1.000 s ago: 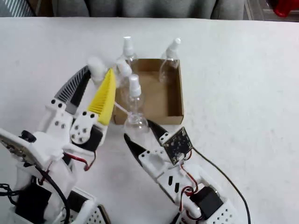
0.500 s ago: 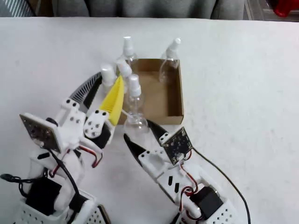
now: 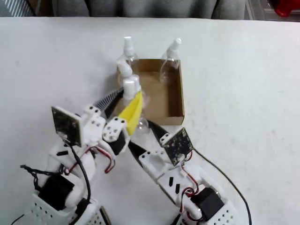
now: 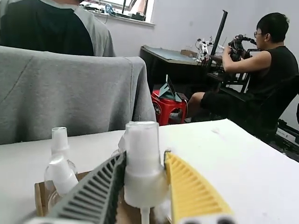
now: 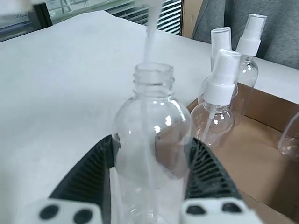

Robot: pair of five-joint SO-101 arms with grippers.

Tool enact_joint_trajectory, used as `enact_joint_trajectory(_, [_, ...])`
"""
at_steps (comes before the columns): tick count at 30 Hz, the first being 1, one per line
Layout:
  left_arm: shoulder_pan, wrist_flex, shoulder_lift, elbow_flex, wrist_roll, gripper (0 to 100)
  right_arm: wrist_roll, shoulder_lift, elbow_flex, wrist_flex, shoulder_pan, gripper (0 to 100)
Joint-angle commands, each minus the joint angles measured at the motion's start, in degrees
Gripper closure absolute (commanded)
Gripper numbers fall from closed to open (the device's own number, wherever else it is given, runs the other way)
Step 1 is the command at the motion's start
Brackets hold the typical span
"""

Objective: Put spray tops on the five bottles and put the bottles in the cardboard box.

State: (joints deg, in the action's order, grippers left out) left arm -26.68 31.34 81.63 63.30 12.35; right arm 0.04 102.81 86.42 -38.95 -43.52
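One uncapped bottle (image 5: 152, 126) stands on the white surface (image 3: 234, 70) at the 7 o'clock edge of the cardboard box (image 3: 176, 101). The right end effector (image 5: 152, 149) grips the bottle's body between its black fingers. Directly above the bottle's neck, the left end effector (image 4: 145, 158) pinches a spray top (image 4: 142, 140) between its grey and yellow fingers. The top's tube hangs down into the neck. Four capped bottles (image 5: 218, 88) stand in the box, three along its left side and one at its far right corner.

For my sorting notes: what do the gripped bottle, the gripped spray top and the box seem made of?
Bottle: likely clear glossy plastic; you see through it, with bright glints.
Spray top: matte white plastic, probably.
Box: brown cardboard, dull, thin edges.
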Motion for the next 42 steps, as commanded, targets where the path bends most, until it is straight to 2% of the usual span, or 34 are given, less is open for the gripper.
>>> enact_joint_trajectory(1, [-1.1,0.26,0.57,0.7,0.62,98,-0.09,0.4,0.09,1.45,0.13,98.1])
enact_joint_trajectory(8, [-1.19,0.09,0.57,4.66,0.53,98,-0.09,0.48,0.09,1.98,2.59,98.1])
enact_joint_trajectory(23, [-1.19,0.26,0.57,4.84,0.97,97,-0.09,0.48,0.18,2.51,2.68,98.1])
enact_joint_trajectory(31, [-0.66,1.14,0.66,5.71,1.76,73,-0.09,0.48,0.18,2.42,2.95,98.1])
enact_joint_trajectory(34, [-0.22,1.14,0.66,5.54,4.57,70,-0.09,0.48,0.18,2.42,2.95,98.1])
enact_joint_trajectory(39, [0.04,1.14,1.1,5.36,4.84,69,-0.09,0.48,0.18,2.42,2.95,98.1])
enact_joint_trajectory(42, [0.04,1.14,5.85,5.8,5.01,69,-0.09,0.48,0.26,2.42,2.95,98.1])
